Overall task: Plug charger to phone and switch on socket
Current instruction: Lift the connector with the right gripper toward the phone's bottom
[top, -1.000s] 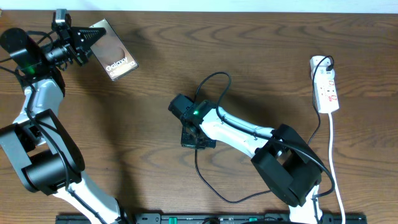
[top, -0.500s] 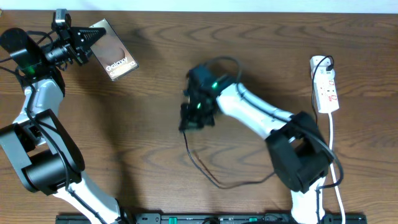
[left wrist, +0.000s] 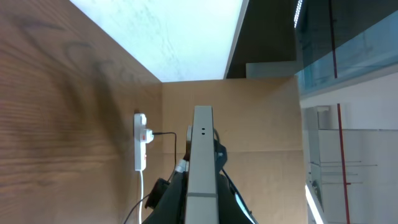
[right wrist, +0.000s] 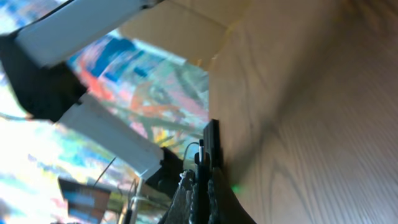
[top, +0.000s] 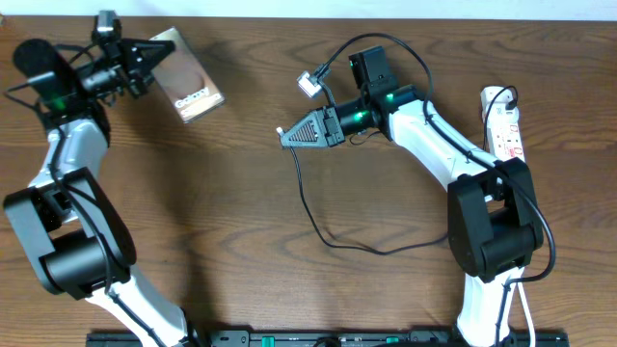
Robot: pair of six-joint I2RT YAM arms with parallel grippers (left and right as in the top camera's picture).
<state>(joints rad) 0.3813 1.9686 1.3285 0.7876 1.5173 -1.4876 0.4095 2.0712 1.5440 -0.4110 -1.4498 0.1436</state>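
Observation:
The phone (top: 193, 89), bronze with white "Galaxy" lettering, is at the back left, and my left gripper (top: 160, 51) is shut on its end. The left wrist view shows it edge-on as a grey slab (left wrist: 202, 149) between the jaws. My right gripper (top: 288, 137) points left from the middle back, some way right of the phone. It is shut on the charger (top: 304, 198) near its plug, a pale tip (right wrist: 211, 146) past the fingers. The thin cable loops down across the table. At the far right lies the white socket (top: 504, 130), also visible in the left wrist view (left wrist: 140, 146).
A black plug (top: 506, 96) sits in the socket's far end, and its white cord (top: 516, 241) runs toward the front edge. A small camera is mounted on the right gripper. A black rail (top: 318, 338) lines the table front.
The right arm lifted the charger from the table's middle and swung up and back, so the gripper now points left toward the phone. The left gripper and phone shifted slightly right.

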